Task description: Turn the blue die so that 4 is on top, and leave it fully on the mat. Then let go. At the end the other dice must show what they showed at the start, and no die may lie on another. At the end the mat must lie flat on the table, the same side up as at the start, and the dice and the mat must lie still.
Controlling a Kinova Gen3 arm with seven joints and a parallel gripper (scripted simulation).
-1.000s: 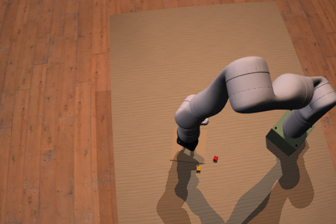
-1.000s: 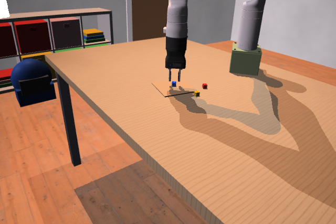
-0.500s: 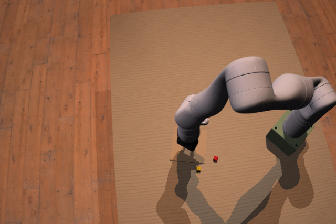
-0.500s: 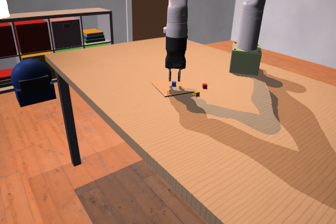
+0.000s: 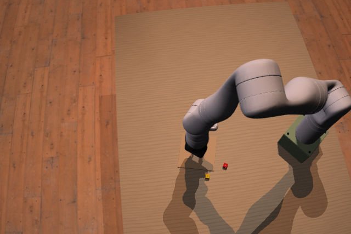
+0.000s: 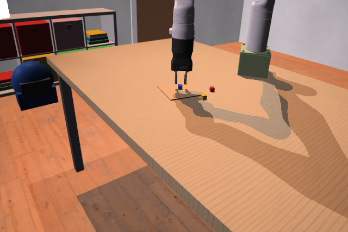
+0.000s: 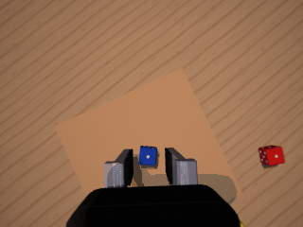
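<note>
On mat (image 7: 142, 118): blue die (image 7: 148, 155), apparently one pip up; pincer (image 7: 151, 170) half open, empty.

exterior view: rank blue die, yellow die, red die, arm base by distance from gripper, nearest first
1. Blue die: on the mat, under the open gripper.
2. Yellow die: at the mat's near corner.
3. Red die: off the mat.
4. Arm base: far side.

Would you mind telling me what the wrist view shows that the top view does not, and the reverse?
Only the wrist view shows the small blue die, one pip up, below and between the open gripper's grey fingers. Only the top view shows the small yellow die whole, just off the mat's edge, plus the green base block. Both show the thin tan square mat and the small red die on the table beside it.
</note>
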